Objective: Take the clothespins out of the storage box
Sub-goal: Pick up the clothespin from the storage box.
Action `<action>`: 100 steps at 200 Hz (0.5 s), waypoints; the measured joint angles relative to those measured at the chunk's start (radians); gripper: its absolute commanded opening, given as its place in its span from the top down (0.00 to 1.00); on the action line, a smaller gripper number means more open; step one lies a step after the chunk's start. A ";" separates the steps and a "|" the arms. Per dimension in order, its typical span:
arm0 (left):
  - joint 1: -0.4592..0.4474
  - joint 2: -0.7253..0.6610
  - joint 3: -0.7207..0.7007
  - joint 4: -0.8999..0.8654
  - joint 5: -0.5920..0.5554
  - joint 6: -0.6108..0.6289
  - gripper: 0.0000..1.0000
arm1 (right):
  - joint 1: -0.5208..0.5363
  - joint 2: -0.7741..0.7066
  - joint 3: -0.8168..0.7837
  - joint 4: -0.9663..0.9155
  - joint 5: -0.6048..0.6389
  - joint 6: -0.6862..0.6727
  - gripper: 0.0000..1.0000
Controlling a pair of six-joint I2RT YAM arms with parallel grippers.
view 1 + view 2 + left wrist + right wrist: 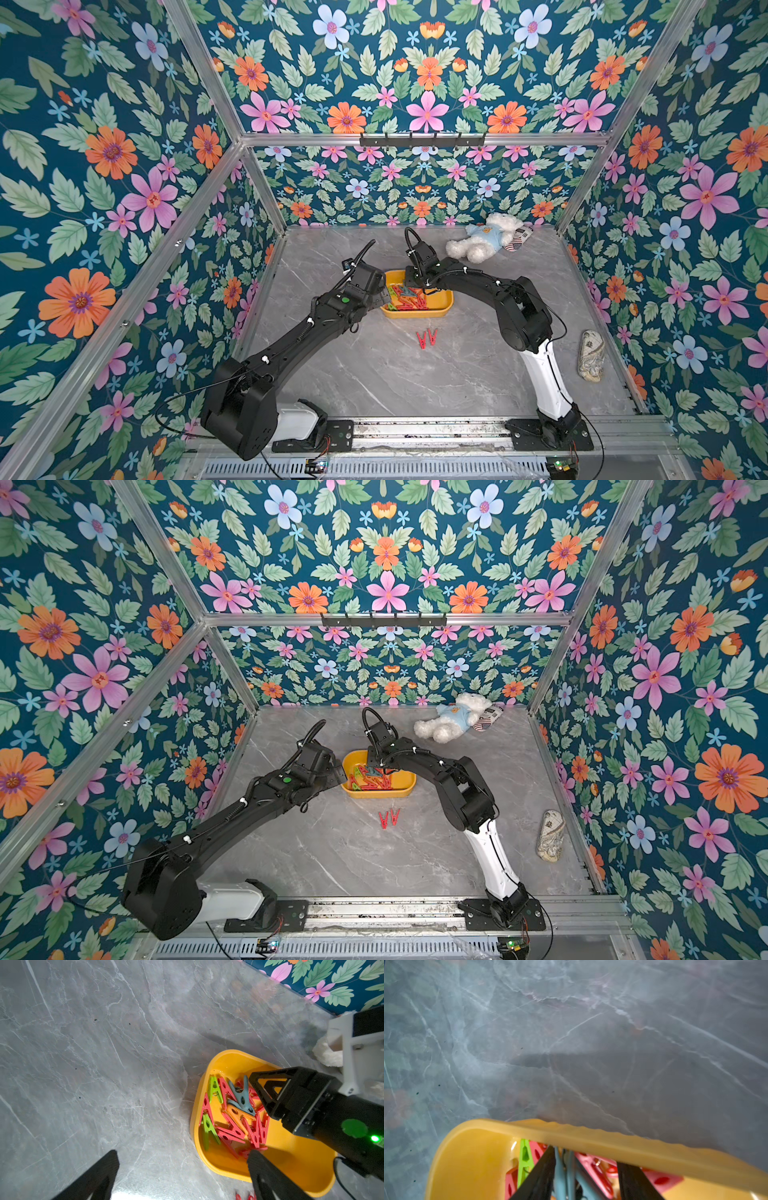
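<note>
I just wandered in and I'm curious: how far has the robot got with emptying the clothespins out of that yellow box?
Done: two red clothespins lie on the table just outside the storage box. In hand: the right hand is down in the box, straddling a grey-blue clothespin but not visibly clamping it; the left hand hovers open beside the box. Left: the pile of red, green and orange pins inside.

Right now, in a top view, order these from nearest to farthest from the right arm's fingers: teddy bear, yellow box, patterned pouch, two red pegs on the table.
1. Yellow box: the right fingers are inside it.
2. Two red pegs: just in front of the box.
3. Teddy bear: at the back right.
4. Patterned pouch: far right edge.
</note>
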 measured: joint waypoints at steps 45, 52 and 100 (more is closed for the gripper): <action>0.011 0.000 -0.010 0.001 0.018 0.003 0.00 | 0.007 0.040 0.058 -0.008 -0.007 -0.015 0.51; 0.012 0.000 -0.010 0.002 0.018 0.003 0.00 | 0.006 0.057 0.076 -0.016 -0.006 -0.016 0.52; 0.018 0.000 -0.016 0.004 0.030 0.003 0.00 | 0.007 0.087 0.106 -0.082 0.015 -0.021 0.63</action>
